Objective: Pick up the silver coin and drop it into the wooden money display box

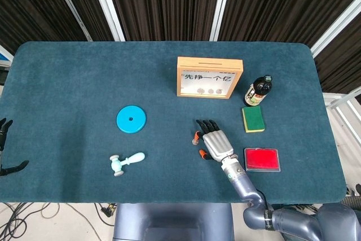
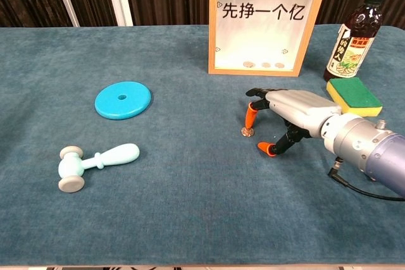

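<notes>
The silver coin (image 2: 246,131) lies flat on the blue cloth, in front of the wooden money display box (image 2: 314,23) (image 1: 210,61), which stands upright with a few coins behind its glass. My right hand (image 2: 294,109) (image 1: 216,142) hovers palm-down just right of the coin, fingers apart. One orange-tipped finger (image 2: 250,119) reaches down to the coin's edge, and the orange-tipped thumb (image 2: 266,148) sits on the cloth a little nearer and to the right. The coin is not lifted. My left hand (image 1: 5,146) shows only at the far left edge, off the table, holding nothing.
A dark sauce bottle (image 2: 354,37) and a green-yellow sponge (image 2: 354,95) stand right of the box, close to my right arm. A red flat case (image 1: 262,159) lies at the front right. A blue disc (image 2: 123,99) and a pale toy hammer (image 2: 95,160) lie to the left.
</notes>
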{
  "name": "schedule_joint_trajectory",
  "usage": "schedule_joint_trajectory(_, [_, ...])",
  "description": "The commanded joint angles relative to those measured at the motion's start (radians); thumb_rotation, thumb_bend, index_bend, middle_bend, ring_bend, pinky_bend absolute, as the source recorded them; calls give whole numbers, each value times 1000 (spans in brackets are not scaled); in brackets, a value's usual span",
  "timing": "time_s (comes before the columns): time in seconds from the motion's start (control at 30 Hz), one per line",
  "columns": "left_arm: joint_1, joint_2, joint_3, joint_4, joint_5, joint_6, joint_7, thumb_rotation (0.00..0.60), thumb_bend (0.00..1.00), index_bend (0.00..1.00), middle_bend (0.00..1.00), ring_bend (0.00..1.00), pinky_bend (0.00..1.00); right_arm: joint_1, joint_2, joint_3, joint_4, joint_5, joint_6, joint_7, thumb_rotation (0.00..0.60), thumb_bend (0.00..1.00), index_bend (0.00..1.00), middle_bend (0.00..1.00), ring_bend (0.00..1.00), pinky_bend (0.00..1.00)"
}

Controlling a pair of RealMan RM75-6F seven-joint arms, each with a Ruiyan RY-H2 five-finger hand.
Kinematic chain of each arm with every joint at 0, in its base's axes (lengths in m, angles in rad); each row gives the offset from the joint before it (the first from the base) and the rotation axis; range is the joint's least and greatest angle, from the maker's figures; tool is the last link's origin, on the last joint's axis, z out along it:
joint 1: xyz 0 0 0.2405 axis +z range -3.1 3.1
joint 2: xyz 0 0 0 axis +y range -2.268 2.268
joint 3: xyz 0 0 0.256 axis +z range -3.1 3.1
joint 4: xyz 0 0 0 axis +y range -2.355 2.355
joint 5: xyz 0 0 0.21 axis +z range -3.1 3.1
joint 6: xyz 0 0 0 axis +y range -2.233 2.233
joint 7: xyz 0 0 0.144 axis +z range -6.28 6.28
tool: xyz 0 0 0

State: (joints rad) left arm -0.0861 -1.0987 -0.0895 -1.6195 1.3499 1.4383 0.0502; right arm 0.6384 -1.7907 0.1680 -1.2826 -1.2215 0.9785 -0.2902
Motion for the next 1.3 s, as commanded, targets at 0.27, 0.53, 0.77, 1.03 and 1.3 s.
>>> schedule_joint_trajectory(0.27, [0,1,-1,0,-5,-2,-1,600,29,31,0,0,52,3,-8,-3,5,1,0,2,600,424,400,34,0,0])
schedule_joint_trajectory(0.53, [1,3,-2,-3,-9,-3,-2,600,29,31,0,0,52,7,-21,-6,17,-3,0,5,600,426,401,34,0,0])
schedule_joint_trajectory(0.77, [0,5,-1,-6,-11,-7,-2,600,29,31,0,0,52,18,-38,0,38,3,-9,0,600,426,432,34,0,0])
schedule_joint_trajectory(1.03, [-1,8,-1,-9,-16,-12,-2,600,28,31,0,0,52,30,-55,12,57,14,-20,1,600,455,494,34,0,0])
schedule_joint_trajectory(1.3, [-2,11,0,-12,-21,-19,2,600,29,31,0,0,52,34,-65,22,64,11,-6,12,600,513,544,34,0,0])
